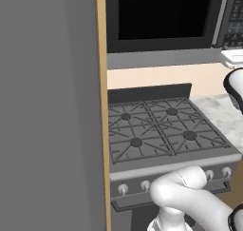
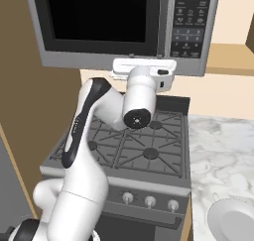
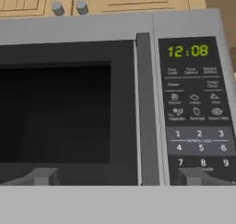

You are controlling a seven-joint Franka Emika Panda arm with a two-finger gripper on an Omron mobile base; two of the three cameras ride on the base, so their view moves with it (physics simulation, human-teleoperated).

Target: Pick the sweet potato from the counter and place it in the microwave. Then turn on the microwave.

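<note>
Black glass fronts the microwave (image 1: 161,16) in the left base view, its door closed, mounted above the gas stove (image 1: 161,130), with marbled worktop (image 1: 223,113) to the stove's right. In the right base view the white arm lifts the hand (image 2: 144,69) just under the microwave's grey lower trim, and a white plate (image 2: 233,220) rests on the worktop at lower right. In the hand view the fingers (image 3: 44,176) stand spread wide and empty, one under the dark door, the other under the button panel (image 3: 196,108), with the door handle (image 3: 147,108) between them; the sweet potato cannot be made out.
</note>
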